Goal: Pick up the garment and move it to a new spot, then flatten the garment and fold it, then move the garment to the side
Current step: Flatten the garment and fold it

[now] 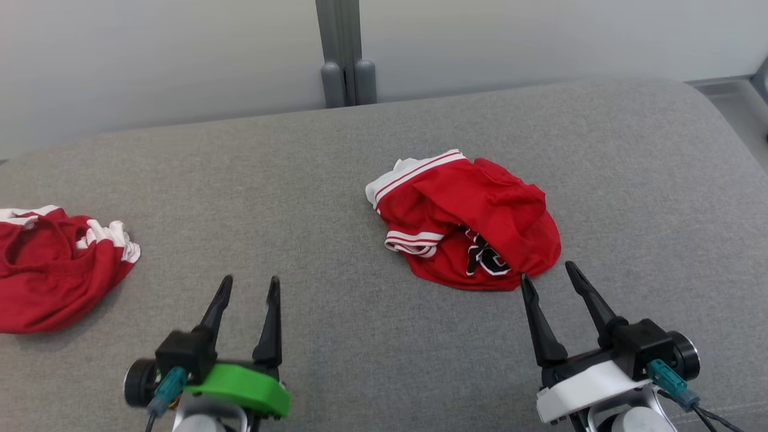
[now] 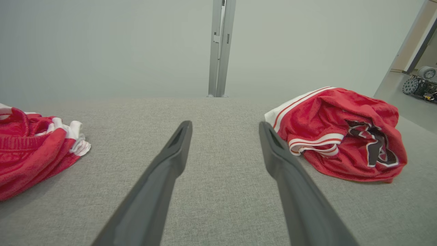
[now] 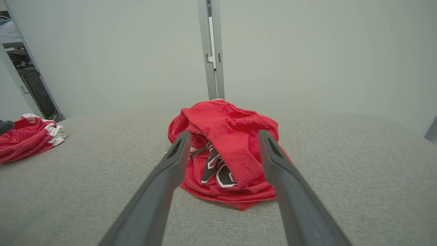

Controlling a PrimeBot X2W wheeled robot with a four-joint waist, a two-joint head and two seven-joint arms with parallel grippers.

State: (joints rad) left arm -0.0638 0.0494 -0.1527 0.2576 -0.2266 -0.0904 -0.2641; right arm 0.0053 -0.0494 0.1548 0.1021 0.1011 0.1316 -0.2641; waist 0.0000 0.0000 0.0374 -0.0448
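The right claw [image 3: 224, 133] stands spread, its two dark fingers [image 3: 164, 177] rising well apart from the bottom edge. Between them a crumpled red garment [image 3: 222, 118] with black-and-white lettering lies heaped on the grey fabric-covered table [image 3: 341, 171]. Whether the tips touch it cannot be told. A second red-and-white garment [image 3: 27, 138] lies far to the left. Behind stands a pale wall [image 3: 307, 51] with a grey upright post [image 3: 211, 51].

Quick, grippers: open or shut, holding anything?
Left gripper: open, holding nothing.
Right gripper: open, holding nothing, pointed at the red garment with black lettering.
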